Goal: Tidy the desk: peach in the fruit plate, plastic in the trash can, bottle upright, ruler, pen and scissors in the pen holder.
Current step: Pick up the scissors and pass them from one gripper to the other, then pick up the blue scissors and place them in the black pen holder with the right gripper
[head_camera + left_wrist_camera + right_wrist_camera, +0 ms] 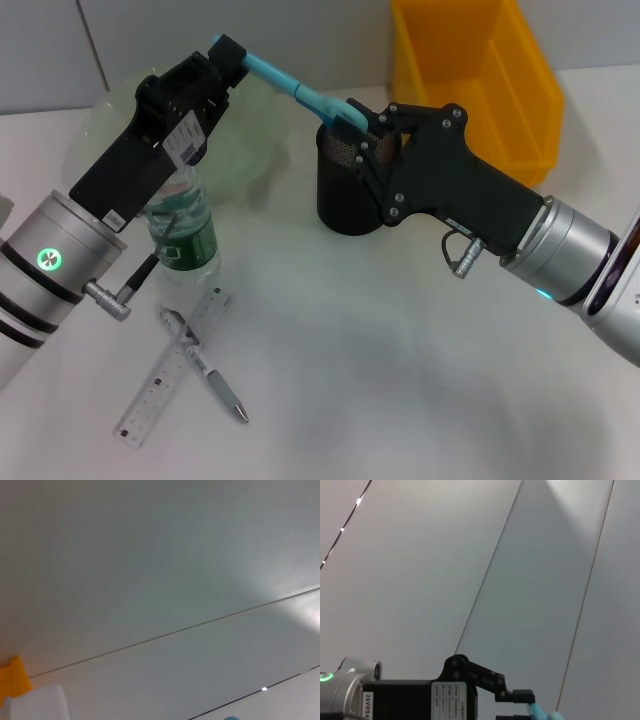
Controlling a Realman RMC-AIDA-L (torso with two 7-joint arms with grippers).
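Note:
The blue-handled scissors hang tilted in the air at the back of the desk, held at both ends. My left gripper is shut on the upper end. My right gripper is shut on the lower end, well above the rim of the black mesh pen holder. The right wrist view shows the left gripper with the scissors' blue tip. The bottle stands upright under my left arm. Ruler and pen lie crossed at the front left. Peach and plastic are out of view.
A pale green fruit plate sits behind the bottle, partly hidden by my left arm. A yellow trash can stands at the back right behind my right arm. The left wrist view shows the wall, a yellow corner and a white rounded part.

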